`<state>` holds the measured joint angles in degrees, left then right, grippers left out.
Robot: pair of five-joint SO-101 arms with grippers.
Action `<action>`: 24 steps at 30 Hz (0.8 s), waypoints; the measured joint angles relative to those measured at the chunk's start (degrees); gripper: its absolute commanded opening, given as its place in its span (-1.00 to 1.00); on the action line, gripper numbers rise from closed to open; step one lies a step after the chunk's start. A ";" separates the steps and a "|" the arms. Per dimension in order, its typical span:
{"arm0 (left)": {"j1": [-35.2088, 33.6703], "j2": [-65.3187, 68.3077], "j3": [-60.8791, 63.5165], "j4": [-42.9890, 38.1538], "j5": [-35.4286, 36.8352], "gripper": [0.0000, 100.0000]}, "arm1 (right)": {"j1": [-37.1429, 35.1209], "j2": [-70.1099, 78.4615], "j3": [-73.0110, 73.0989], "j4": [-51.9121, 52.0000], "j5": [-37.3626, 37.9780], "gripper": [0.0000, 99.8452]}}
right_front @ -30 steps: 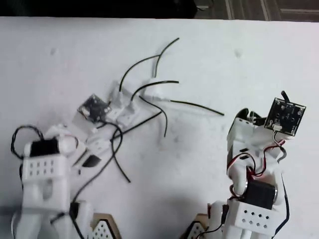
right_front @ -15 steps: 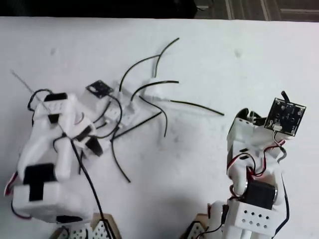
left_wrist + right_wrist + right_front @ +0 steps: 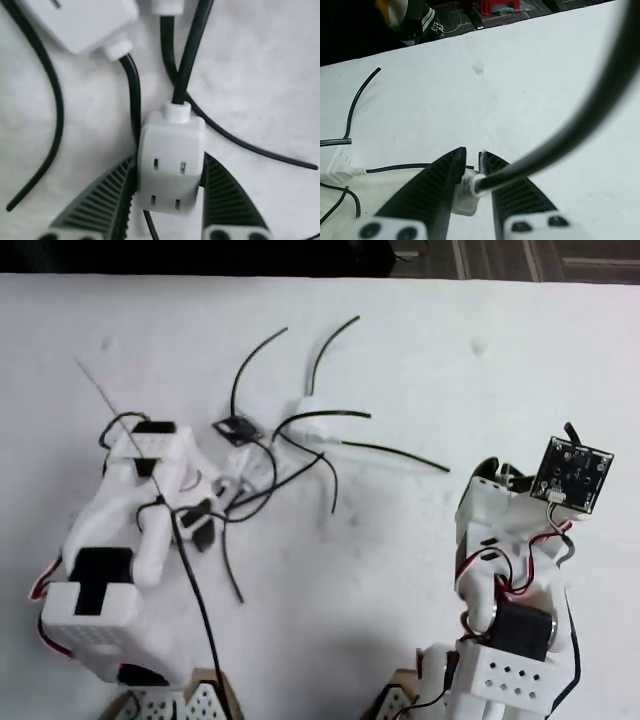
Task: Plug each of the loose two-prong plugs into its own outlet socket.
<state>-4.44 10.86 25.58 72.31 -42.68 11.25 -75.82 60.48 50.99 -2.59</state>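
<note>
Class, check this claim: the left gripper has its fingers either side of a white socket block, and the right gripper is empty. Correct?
No. The right gripper is not empty: the right wrist view shows it shut on a white connector with a black cable. The left gripper does have its fingers either side of the white socket block.

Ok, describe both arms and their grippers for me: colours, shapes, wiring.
The left arm and right arm are white printed shells around black motor blocks, with perforated white bases. Red and black wires loop along the right arm, which carries a black camera board. The left gripper and right gripper have dark ribbed, tapering fingers.
</note>
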 measured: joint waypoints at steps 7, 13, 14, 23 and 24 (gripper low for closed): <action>8.53 -12.31 0.35 4.31 8.88 -0.94 | 0.00 0.00 0.00 0.00 0.00 -0.96; 22.68 -20.57 0.35 7.03 18.02 -0.94 | 0.00 0.00 0.00 0.00 0.00 -0.96; 24.62 -20.75 0.35 7.03 19.25 -0.94 | 0.00 0.00 0.00 0.00 0.00 -0.96; 32.79 -20.92 11.96 -4.31 26.55 -0.52 | 0.00 0.00 0.00 0.00 0.00 -0.96; 33.41 -20.92 13.36 -5.45 27.52 -0.45 | 0.00 0.00 0.00 0.00 0.00 -0.96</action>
<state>28.97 -10.07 38.95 66.86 -15.16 11.25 -75.82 60.48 50.99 -2.59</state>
